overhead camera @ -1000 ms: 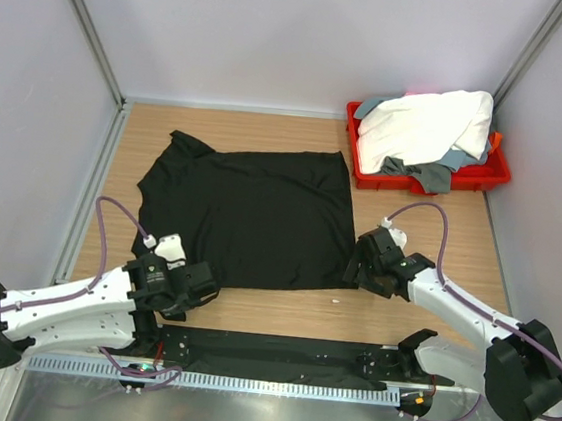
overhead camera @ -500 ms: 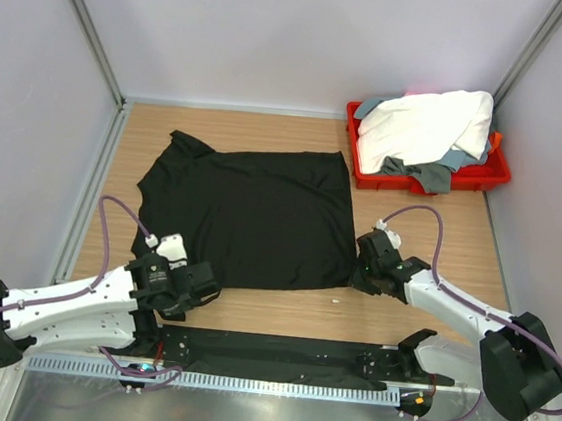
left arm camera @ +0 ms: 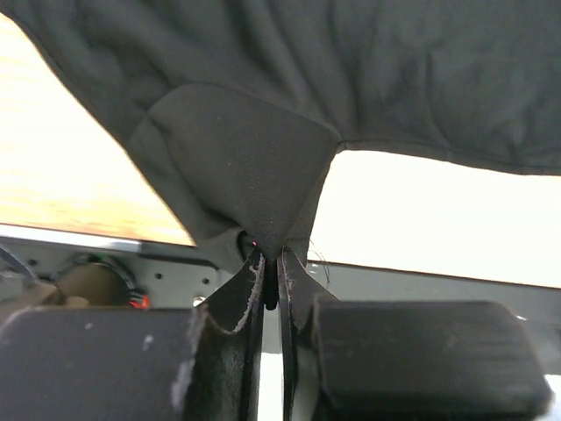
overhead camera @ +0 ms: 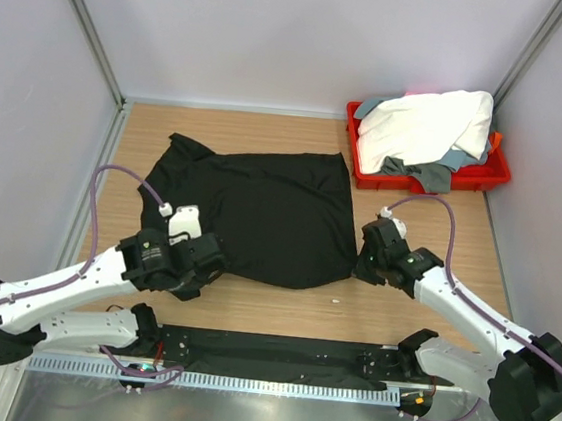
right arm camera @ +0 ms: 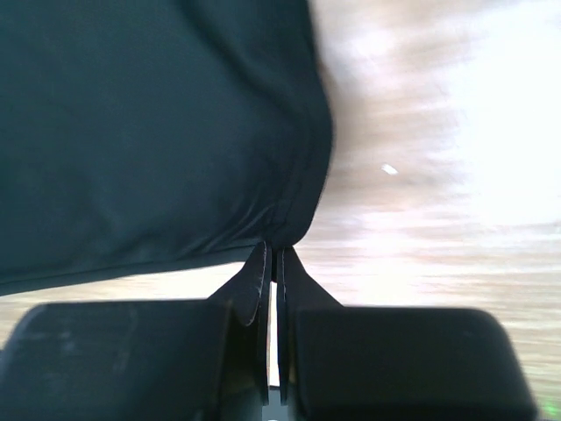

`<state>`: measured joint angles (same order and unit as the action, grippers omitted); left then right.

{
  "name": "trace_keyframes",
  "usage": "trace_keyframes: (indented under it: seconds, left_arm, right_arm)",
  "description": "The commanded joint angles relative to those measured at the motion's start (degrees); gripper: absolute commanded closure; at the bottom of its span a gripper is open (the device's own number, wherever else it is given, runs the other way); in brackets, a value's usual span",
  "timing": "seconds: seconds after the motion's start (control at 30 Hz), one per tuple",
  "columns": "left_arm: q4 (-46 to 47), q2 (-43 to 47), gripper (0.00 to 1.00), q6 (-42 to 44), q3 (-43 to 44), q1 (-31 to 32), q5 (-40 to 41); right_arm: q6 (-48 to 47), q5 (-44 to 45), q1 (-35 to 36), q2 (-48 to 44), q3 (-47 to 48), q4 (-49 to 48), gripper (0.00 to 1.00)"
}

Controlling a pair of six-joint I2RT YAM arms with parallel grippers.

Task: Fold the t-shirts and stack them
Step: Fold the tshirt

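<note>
Near-left corner newly raised; left end effector [left arm camera: 272, 281], right end effector [right arm camera: 271, 263] clamped on black t-shirt [overhead camera: 261, 208], neck leftward.

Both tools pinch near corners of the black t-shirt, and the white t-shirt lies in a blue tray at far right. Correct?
No: the tray is red, not blue, as the top external view shows. The rest stands: left tool and right tool each pinch a near corner of the black t-shirt, and the white t-shirt lies in that tray.
</note>
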<state>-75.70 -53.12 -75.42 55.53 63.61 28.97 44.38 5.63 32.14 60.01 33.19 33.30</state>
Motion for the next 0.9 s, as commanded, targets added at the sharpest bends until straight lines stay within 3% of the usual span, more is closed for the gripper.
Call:
trace_keyframes:
  seconds: [0.0,0.13,0.33,0.6,0.87]
  left_arm:
    - [-7.6,-3.1,0.91,9.5,2.7,-3.7,2.5]
    - [-2.8,-7.4,0.91,24.5,3.1,-10.7,-4.3]
    - [2.6,-12.4,0.89,37.6,6.1,-20.4,-13.6]
    - [3.4,-21.7,0.87,51.2,17.0,-29.8,-16.8]
    - [3.0,-37.7,0.90,54.5,27.5,-32.8,-17.9]
  right_arm:
    - [-1.9,1.7,0.3,1.3,8.4,1.9,0.98]
    - [-4.7,4.2,0.1,6.3,15.8,2.3,0.98]
    - [-8.7,4.3,-2.4,14.9,25.1,0.6,0.99]
    - [-12.1,2.0,-6.6,25.6,33.2,-1.4,0.98]
    - [-14.1,-0.2,-10.0,33.3,37.8,-2.7,0.98]
